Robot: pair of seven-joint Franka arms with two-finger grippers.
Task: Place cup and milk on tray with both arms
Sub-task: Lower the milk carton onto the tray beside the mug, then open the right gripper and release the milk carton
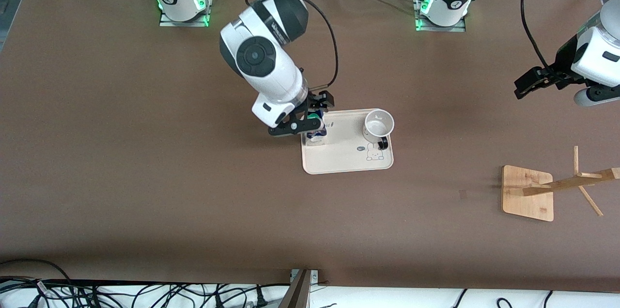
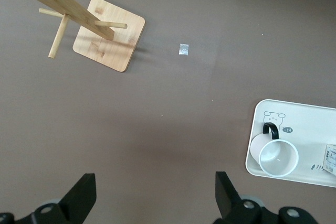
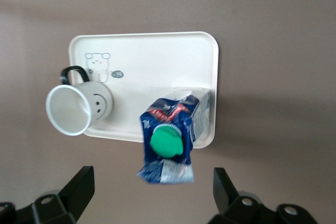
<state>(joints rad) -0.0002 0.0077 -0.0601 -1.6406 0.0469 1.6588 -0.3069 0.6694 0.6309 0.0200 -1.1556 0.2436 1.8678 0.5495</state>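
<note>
While the table [image 1: 145,177] carries a wooden stand [image 1: 528,193] toward the left arm's end, the tray [image 1: 346,160] holds the upright cup [image 1: 378,124] and the milk [image 1: 316,137]. Above the milk, the right gripper [image 1: 310,116] hangs spread wide, gripping nothing. Over bare table, the left gripper [image 1: 530,83] waits, fingers apart and empty.

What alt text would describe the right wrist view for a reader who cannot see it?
A blue-and-white milk carton with a green cap stands upright on one end of a cream tray, between the open fingers of the right gripper. A white smiley mug stands on the tray's other end, on a brown table.
</note>
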